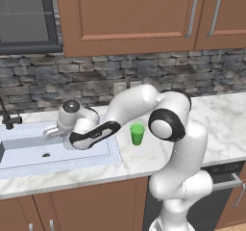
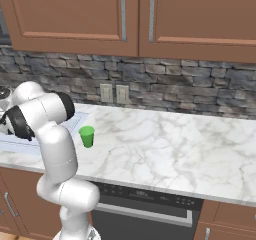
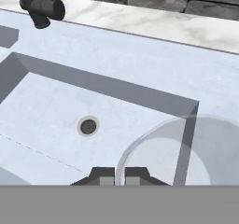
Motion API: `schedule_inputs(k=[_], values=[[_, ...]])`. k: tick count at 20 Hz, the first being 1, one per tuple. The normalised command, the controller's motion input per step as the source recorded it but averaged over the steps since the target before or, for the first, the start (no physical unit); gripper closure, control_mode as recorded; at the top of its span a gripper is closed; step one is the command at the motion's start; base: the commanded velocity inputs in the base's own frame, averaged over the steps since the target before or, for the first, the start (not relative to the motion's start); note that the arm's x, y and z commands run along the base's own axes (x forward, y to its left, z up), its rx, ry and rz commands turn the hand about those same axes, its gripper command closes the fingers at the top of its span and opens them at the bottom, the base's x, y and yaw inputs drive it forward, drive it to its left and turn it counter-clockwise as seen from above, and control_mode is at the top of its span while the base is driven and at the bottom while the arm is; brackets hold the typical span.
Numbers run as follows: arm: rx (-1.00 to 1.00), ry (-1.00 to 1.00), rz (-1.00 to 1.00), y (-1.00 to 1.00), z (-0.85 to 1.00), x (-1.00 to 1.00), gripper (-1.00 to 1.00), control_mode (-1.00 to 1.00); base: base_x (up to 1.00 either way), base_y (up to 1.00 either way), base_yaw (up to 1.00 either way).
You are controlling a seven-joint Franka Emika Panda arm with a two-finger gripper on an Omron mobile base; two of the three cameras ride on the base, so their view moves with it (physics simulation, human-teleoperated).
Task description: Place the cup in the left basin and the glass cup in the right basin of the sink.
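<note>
gripper (image 3: 119,173) above right basin (image 3: 56,125), glass cup (image 3: 186,153) held in it by the rim.

The arm folds left and low, its tool (image 3: 119,175) nearly closed.

Even, bright rendered light, no glare; soft shading in basin, pics sharp.

A white marble counter (image 2: 165,139) carries everything; set into it is the pale sink (image 1: 111,154), whose right basin (image 3: 70,125), with its dark drain hole (image 3: 88,126), lies directly beneath the gripper (image 3: 119,175); the glass cup (image 3: 186,148) hangs above the basin, its rim pinched between the fingertips; the green cup (image 1: 137,134) stands upright on bare marble, off to the gripper's right, beyond the sink rim.
</note>
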Motion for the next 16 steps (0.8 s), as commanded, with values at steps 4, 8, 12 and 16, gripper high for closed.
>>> schedule_inputs(k=[4, 8, 12, 16], values=[[-0.17, 0.0, 0.0, 0.33, -0.2, 0.0, 1.0, -1.0, 0.0, 0.0, 0.0], [-0.19, -0.01, 0.0, 0.08, -0.11, 0.0, 1.0, -1.0, 0.0, 0.0, 0.0], [-0.11, -0.02, 0.0, 0.0, -0.06, 0.01, 1.0, -1.0, 0.0, 0.0, 0.0], [-0.01, 0.0, 0.01, 0.0, -0.08, 0.19, 1.0, -1.0, 0.0, 0.0, 0.0]])
